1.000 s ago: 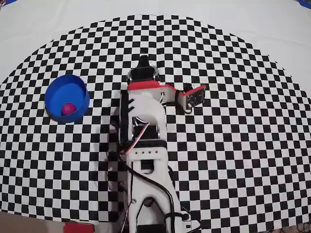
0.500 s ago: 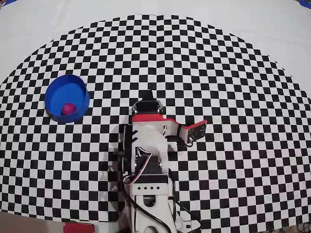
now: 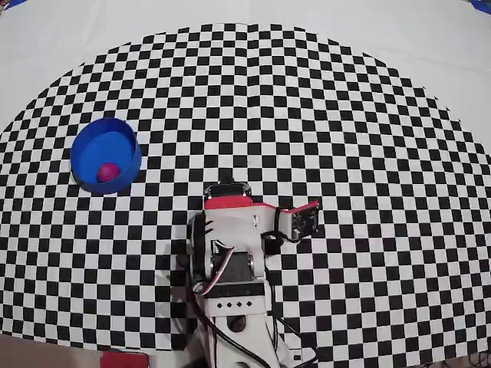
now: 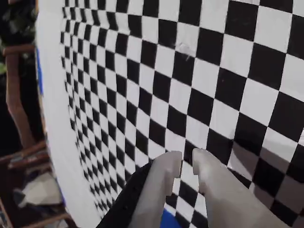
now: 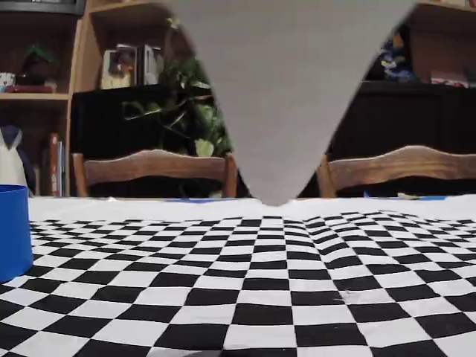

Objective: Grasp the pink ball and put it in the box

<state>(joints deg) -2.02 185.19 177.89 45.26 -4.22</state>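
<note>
Pink ball (image 3: 108,170) lies inside the blue box (image 3: 92,143), at the left of the overhead view.

Checkered cloth (image 3: 345,115) covers the tabletop (image 3: 430,38); the box stands well apart from the arm (image 3: 230,245), which sits folded near the bottom edge. In the wrist view the pincer (image 4: 186,160) holds nothing, its pale fingertips (image 4: 167,164) nearly together with a narrow gap between them. The fixed view shows the box's wall (image 5: 13,230) at the left edge and wooden chairs (image 5: 152,169) behind.

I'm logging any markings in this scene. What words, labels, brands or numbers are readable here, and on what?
None are readable.
Round bright blue container: no marking.
Small magenta-pink ball inside it: plain.
Black-and-white checkered mat: pattern only.
Shelf items in the fixed view: too blurred to read.
</note>
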